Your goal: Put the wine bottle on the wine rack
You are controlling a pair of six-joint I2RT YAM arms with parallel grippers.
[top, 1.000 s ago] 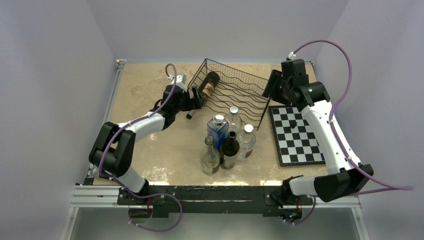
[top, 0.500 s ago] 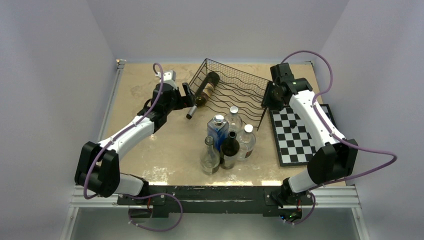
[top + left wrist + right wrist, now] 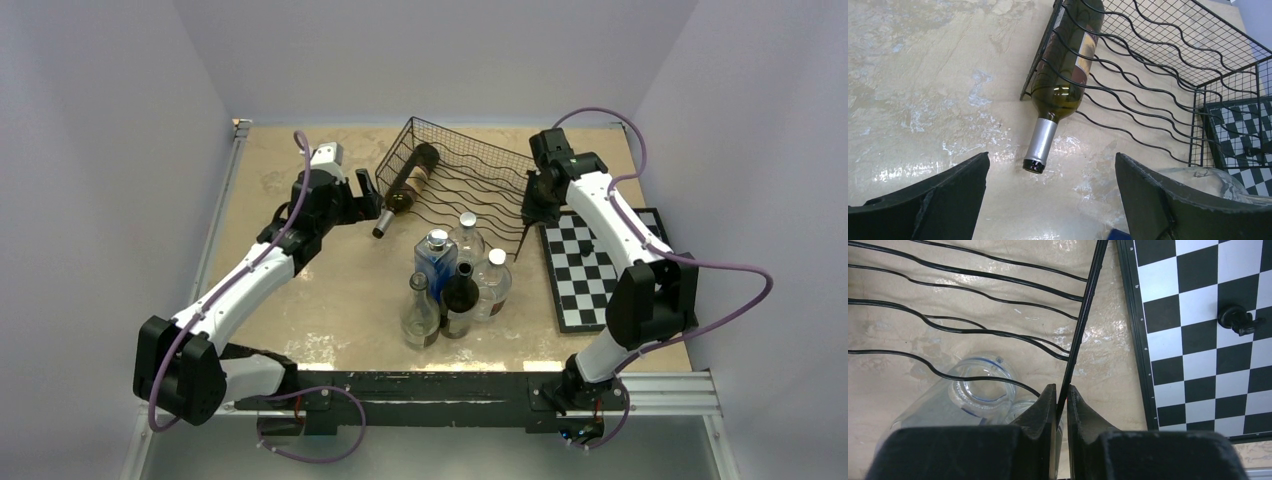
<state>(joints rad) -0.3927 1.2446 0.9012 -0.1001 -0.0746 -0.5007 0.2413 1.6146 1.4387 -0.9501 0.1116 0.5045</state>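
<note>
**Already cradled: bottle in the rack's end slot**

Now my left claw (image 3: 365,193) hangs spread wide over the table (image 3: 290,290), its two dark fingers (image 3: 933,200) far apart with nothing between them. Just ahead of it lies the wine bottle (image 3: 1068,65), a dark green one with a silver foil neck. Its body rests in the outermost left cradle of the wine rack (image 3: 470,180), under the wavy black wires, and its neck pokes out of the rack's near end toward me. The mouth is low over the tabletop; whether it touches, I cannot tell.

My right claw (image 3: 1061,392) is pressed together on the rack's right edge, pinching a straight black wire of the frame between its pads. Just right of that wire sits the chessboard (image 3: 1198,315), with one small dark chess piece (image 3: 1238,320) on it. Below my right fingers, seen through the wires, is the round base of a clear bottle (image 3: 978,390), one of a cluster of bottles (image 3: 450,280) standing near the rack's front.
</note>
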